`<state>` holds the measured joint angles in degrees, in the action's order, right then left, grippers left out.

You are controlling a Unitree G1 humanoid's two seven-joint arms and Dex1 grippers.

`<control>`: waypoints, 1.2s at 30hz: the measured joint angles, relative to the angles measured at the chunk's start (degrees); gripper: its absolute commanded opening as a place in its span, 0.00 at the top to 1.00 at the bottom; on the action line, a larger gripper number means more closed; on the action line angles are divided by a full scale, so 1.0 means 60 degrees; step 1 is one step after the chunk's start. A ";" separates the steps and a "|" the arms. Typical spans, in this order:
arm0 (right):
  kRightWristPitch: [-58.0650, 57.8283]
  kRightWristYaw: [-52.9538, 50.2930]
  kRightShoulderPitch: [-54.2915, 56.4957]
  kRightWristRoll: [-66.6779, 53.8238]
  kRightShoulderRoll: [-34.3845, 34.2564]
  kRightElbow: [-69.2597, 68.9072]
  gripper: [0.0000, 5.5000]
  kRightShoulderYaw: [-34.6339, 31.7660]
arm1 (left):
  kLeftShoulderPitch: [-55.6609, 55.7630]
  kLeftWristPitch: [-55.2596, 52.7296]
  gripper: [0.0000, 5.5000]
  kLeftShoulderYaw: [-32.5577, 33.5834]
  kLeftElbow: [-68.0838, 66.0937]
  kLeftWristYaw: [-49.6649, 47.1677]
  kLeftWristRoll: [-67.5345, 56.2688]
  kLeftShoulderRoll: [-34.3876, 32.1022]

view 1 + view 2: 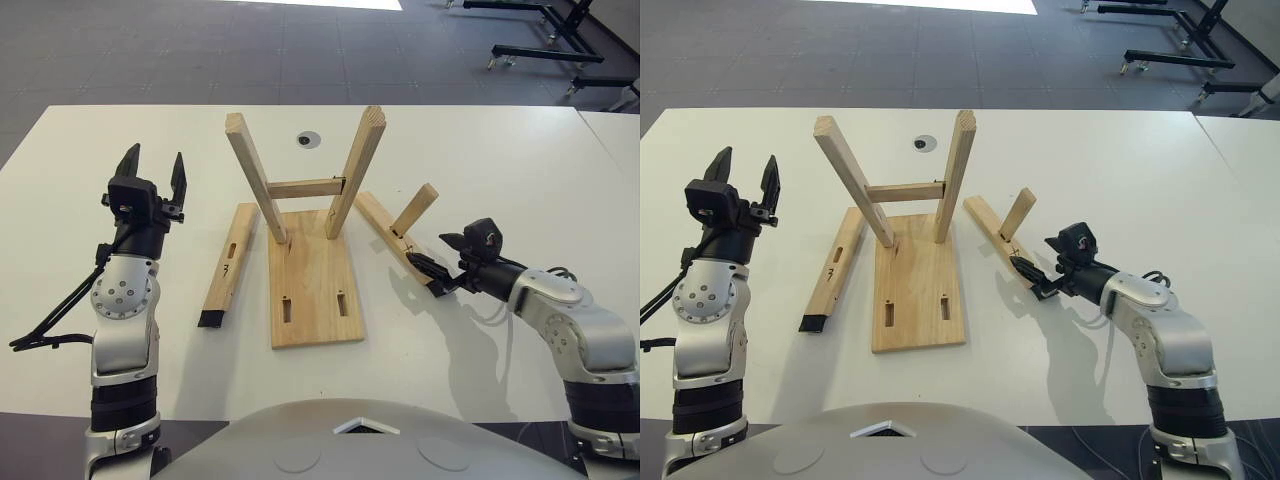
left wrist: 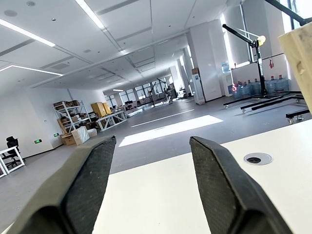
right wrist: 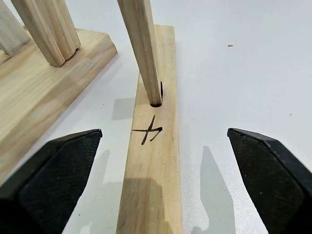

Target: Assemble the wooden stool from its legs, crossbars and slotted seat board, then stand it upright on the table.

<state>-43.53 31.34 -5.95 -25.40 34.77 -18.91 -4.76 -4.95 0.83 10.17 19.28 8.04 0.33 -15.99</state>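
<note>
Count: 1 seat board (image 1: 312, 290), 4 legs, 2 crossbars.

The board lies flat mid-table (image 1: 520, 170), with 2 vacant slots at its near end. 2 legs (image 1: 255, 175) (image 1: 357, 170) stand in its far end, joined by 1 crossbar (image 1: 305, 187). 1 loose leg (image 1: 230, 262) with a dark near end lies just left of the board. 1 right leg (image 1: 385, 232) lies to the board's right, with a short crossbar (image 1: 415, 208) plugged in and tilted.

The left gripper (image 1: 155, 158) is raised at the table's left, its fingers spread and empty. The right gripper (image 3: 163, 132) sits low, its fingers apart on either side of the right leg's near end, not clamped.
</note>
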 measured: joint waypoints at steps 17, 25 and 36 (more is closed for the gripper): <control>-0.1685 -0.0138 0.1175 0.0850 0.0324 0.0238 0.58 0.1485 | 0.0023 -0.0010 0.50 -0.0144 -0.0022 -0.0027 0.0037 0.0135; -0.1148 0.0019 0.1844 0.1144 0.0339 0.1441 0.63 0.1338 | 0.0110 0.0023 0.50 -0.0150 -0.0316 -0.0143 0.0037 0.0180; 0.3772 -0.1443 0.8426 0.1585 -0.2844 0.7628 0.63 0.0132 | 0.1706 -0.0039 0.50 0.0254 -0.1595 0.0822 -0.1059 -0.0305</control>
<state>-20.90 22.69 44.60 -15.89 17.71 26.86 -3.97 5.28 0.59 11.69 9.71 12.97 -6.02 -17.82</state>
